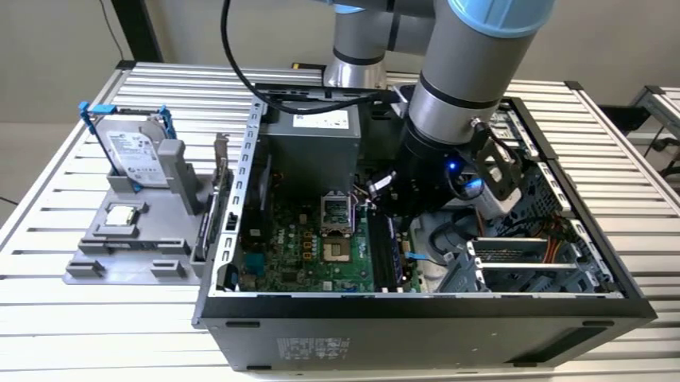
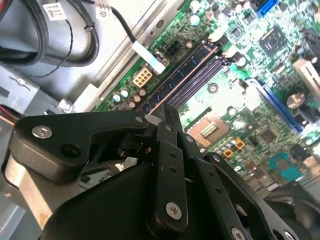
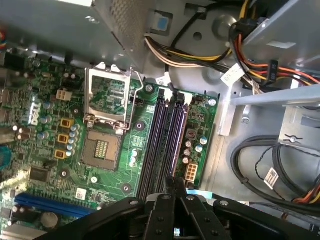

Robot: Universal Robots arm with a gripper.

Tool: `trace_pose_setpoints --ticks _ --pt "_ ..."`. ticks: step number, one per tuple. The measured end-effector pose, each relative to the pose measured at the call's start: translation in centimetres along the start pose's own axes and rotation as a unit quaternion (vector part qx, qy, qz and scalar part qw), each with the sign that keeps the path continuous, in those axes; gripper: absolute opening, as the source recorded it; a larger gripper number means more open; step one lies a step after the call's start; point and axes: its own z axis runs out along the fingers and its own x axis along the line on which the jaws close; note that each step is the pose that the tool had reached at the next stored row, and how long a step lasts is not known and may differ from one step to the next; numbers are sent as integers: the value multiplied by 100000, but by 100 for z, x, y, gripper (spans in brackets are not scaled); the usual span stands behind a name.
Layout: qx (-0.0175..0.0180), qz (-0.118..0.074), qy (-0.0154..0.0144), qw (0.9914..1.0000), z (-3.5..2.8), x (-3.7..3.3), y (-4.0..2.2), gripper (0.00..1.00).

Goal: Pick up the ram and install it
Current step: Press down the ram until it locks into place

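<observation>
The matte black gripper (image 3: 172, 187) is pressing on one end of the ram (image 3: 176, 145), a thin board standing in one of the long dark slots (image 3: 159, 145) (at three o'clock of the square metal socket (image 3: 107, 102)).

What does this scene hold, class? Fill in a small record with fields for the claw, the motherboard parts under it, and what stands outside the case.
claw: inside the open computer case, low over one end of the memory slots
memory slots: black, long, side by side on the motherboard
processor socket: uncovered, beside the memory slots
ram: a stick sits in a slot
hard drive: upright in a grey holder, outside the case at the exterior view's left
table: slatted metal, bears case and holder
</observation>
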Motion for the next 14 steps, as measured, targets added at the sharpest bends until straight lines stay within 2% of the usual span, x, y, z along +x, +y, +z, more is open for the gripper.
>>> trace_pose_setpoints --ticks 5,8,10,14 --pt "87 -3126 -6 99951 0 0 0 0" --pt "-60 -4356 -56 99905 -1 0 0 0" --pt "-329 -5035 -130 99873 -1 0 0 0" --pt "-1206 -6280 -373 99795 0 0 0 0"
